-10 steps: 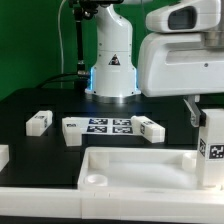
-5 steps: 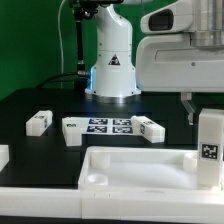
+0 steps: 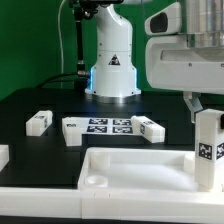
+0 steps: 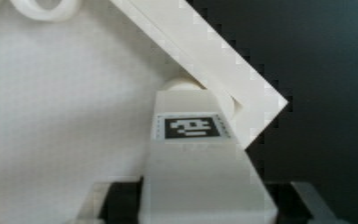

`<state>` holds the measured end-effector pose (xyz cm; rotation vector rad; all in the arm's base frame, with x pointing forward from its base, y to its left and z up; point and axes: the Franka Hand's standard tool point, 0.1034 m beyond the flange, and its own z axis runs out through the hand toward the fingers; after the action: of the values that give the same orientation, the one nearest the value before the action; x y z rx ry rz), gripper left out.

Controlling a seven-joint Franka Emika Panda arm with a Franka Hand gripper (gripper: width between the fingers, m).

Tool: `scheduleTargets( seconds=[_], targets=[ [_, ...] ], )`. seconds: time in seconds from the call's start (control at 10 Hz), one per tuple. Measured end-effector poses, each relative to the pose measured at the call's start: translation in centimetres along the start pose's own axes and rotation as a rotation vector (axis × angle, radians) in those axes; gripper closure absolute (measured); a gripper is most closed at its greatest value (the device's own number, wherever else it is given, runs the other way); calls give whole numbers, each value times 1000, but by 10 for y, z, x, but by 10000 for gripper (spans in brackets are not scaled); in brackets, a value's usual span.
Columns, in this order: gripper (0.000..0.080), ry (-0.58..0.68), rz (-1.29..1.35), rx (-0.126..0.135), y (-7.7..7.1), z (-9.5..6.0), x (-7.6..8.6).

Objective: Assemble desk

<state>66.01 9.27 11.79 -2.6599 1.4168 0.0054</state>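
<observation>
Assembly of the desk, leg-fitting step. The end effector (image 3: 207,114) is closed part-way on the upper end of a white desk leg (image 3: 208,150) and holds it upright, with one tag (image 4: 194,126) turned to the wrist camera. The leg's lower end stands at the corner of the tabletop panel (image 3: 140,154) directly beneath the end effector. The leg hides the socket there, so seating cannot be confirmed. Recommended handling: keep the leg vertical, centre it on the socket, turn it to screw it in, and release only when it is seated. Beyond the end effector, toward the exterior view's left, a loose leg (image 3: 150,127) and a second leg (image 3: 72,131) flank the marker board (image 3: 108,125) on the black worktop (image 3: 40,100). A third leg (image 3: 38,121) lies farther out. Behind them are the arm's base (image 3: 112,60) and a green backdrop (image 3: 30,40).
</observation>
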Motion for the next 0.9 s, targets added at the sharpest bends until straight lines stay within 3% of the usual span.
scheduleTargets(
  seconds=[0.3,0.4,0.5,0.9],
  targets=[
    [499,-5,-30,0,0,0,0],
    [315,-9,-89,-5,0,-1,1],
    [187,-9,-183,-4,1,-2,2],
    [151,-9,-490,-3,1,-1,1]
  ],
)
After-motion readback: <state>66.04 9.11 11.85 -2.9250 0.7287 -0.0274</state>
